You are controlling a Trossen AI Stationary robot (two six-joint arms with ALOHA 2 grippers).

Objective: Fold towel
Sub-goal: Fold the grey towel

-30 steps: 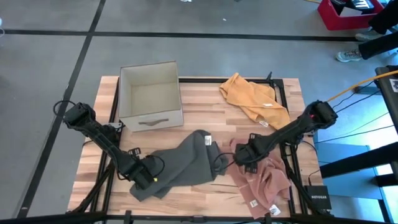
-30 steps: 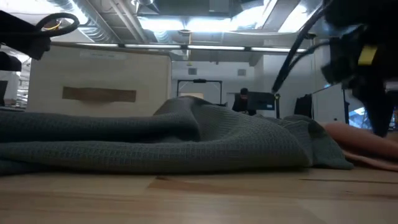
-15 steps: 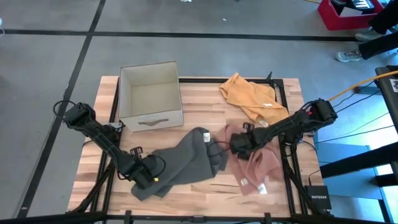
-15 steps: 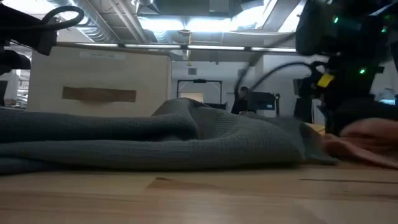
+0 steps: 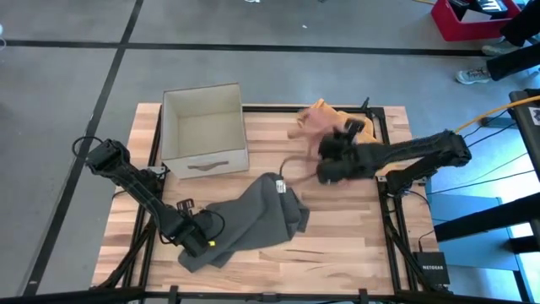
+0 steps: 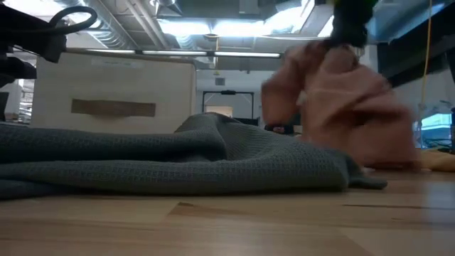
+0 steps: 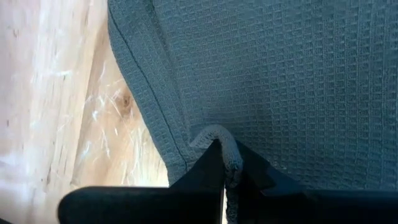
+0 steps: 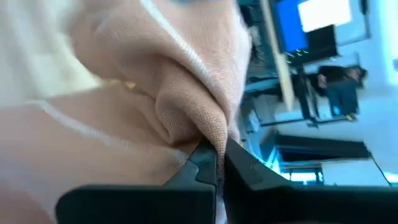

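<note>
While the grey towel (image 5: 249, 221) lies crumpled on the wooden table (image 5: 337, 245), stretching from near the front left corner toward the middle, the left gripper (image 5: 205, 242) pinches a fold of its edge between fully closed fingers (image 7: 205, 171) at the towel's front left end. In the low view the grey towel (image 6: 178, 160) spreads in a low heap across the tabletop. Lifted clear of the table toward the back right, the pink towel (image 5: 310, 125) hangs bunched from the right gripper (image 5: 331, 156), whose fingers (image 8: 208, 163) are closed tight on a gathered ridge of the cloth. An orange towel (image 5: 359, 127) lies just behind it by the back right corner, partly covered by the pink one. A beige fabric box (image 5: 204, 128) stands open at the back left of the table, touching the grey towel's far end or nearly so.
</note>
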